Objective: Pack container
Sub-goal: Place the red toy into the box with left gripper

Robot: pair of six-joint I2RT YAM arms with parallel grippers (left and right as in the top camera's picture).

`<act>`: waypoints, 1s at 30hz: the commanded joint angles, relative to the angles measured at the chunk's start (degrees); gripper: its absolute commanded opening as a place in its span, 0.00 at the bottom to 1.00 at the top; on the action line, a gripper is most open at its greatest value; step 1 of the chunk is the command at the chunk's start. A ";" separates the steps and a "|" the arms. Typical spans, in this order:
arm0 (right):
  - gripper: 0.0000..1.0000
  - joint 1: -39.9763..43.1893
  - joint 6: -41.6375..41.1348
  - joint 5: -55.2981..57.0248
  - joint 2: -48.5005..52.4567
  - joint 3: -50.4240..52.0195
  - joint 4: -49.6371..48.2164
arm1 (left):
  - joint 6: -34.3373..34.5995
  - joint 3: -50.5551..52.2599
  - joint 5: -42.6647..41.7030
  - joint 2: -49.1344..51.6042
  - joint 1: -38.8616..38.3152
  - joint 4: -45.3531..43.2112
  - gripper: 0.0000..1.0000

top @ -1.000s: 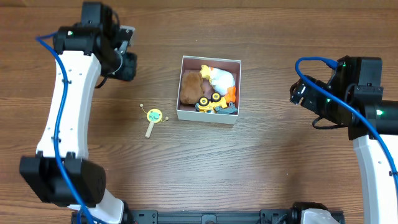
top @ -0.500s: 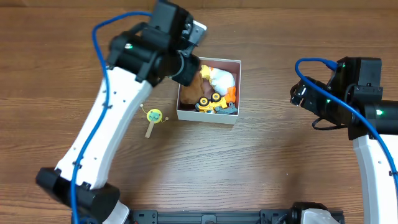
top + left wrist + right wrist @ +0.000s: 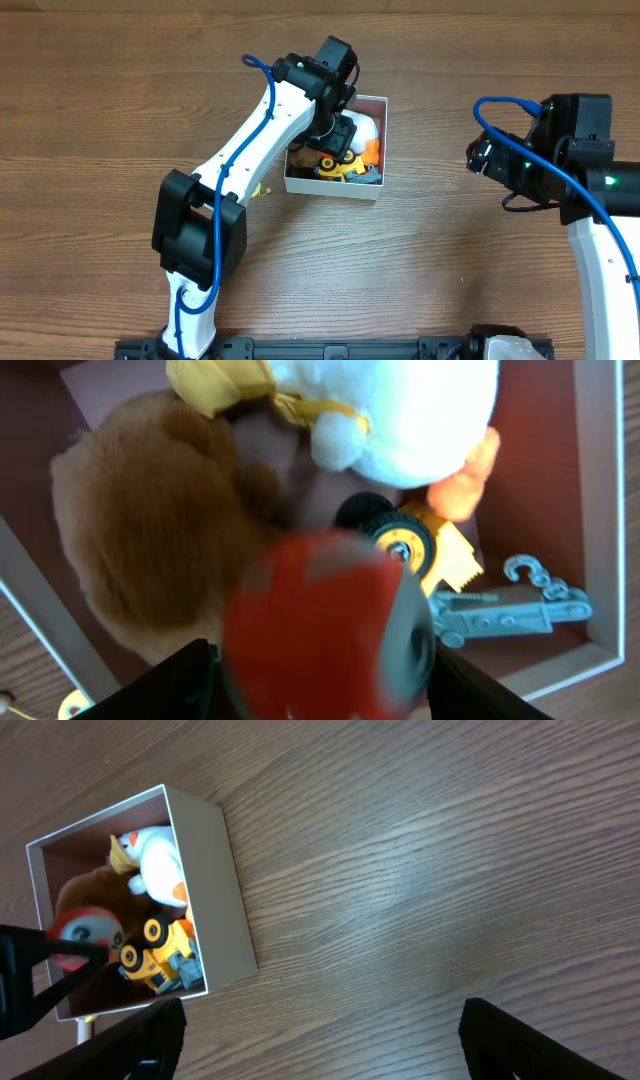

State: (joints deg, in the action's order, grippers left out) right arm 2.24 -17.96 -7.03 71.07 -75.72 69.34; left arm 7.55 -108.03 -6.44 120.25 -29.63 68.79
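The container (image 3: 334, 189) is a square white-walled box with a pink-brown inside, at the table's middle. It also shows in the left wrist view (image 3: 598, 510) and the right wrist view (image 3: 216, 890). Inside lie a brown plush (image 3: 150, 530), a white duck plush (image 3: 400, 410) and a yellow toy truck (image 3: 425, 540) with a grey crane arm (image 3: 510, 610). My left gripper (image 3: 336, 135) hangs over the box, opening to let go of a blurred round red toy (image 3: 320, 620), also seen in the right wrist view (image 3: 78, 932). My right gripper (image 3: 320, 1050) is open and empty over bare wood at the right.
A small yellow rattle on a stick (image 3: 70, 705) lies on the table just outside the box's left front corner, mostly hidden under my left arm in the overhead view. The wooden table (image 3: 450, 270) spreads around the box.
My left arm has swung from the table's far left to over the box, and the gripper now sits low above the toys. The right arm has not moved.
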 commanded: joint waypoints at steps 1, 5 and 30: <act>0.90 0.13 0.20 0.59 -0.24 -0.48 0.02 | 0.15 -2.80 -1.18 -2.32 -0.02 3.98 0.75; 0.89 0.13 0.20 0.57 -0.24 -0.48 -0.09 | -2.40 -10.34 -1.29 -4.42 0.13 12.28 1.00; 0.89 0.13 0.17 0.57 -0.24 -0.48 0.26 | -1.11 -12.55 -3.72 17.33 -0.76 2.12 0.04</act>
State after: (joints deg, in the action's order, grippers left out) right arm 2.24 -17.93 -7.05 71.05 -75.72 69.69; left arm 5.65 -121.10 -9.65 135.06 -30.02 70.15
